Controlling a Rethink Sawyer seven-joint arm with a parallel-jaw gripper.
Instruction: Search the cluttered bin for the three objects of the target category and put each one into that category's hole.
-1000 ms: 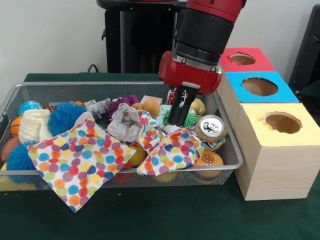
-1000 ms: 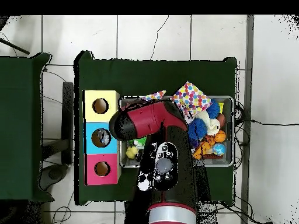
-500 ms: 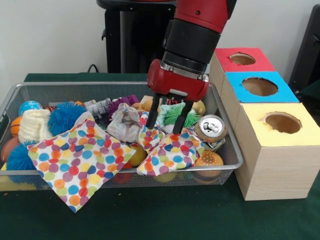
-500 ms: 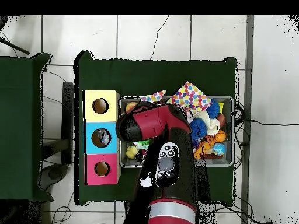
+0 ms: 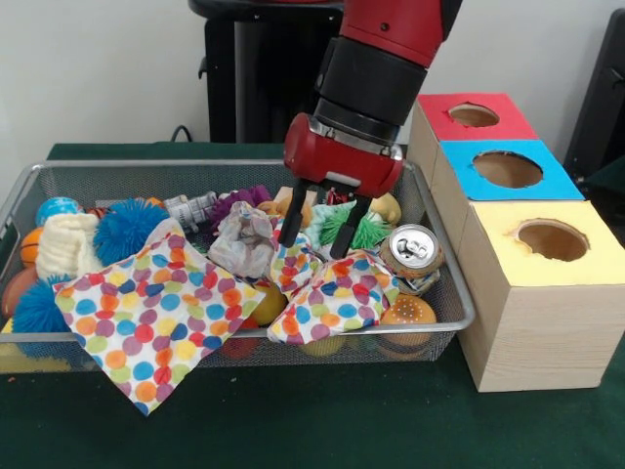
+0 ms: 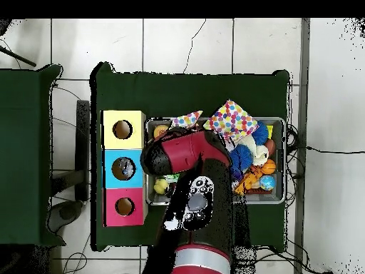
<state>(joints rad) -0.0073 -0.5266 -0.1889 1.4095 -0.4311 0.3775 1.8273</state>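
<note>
My gripper (image 5: 315,227) hangs wide open and empty over the right part of the silver wire-mesh bin (image 5: 444,283), its two dark fingers (image 5: 291,226) spread so they can straddle something in the pile. Between and just behind them sits the green spiky rubber toy (image 5: 344,225), uncovered behind the polka-dot cloth (image 5: 337,293), which hides much of the clutter. I cannot tell which category is wanted. The red (image 5: 474,115), blue (image 5: 506,169) and yellow (image 5: 549,239) holed wooden boxes stand in a row just beside the bin on the green counter (image 5: 322,420), keeping each drop short.
</note>
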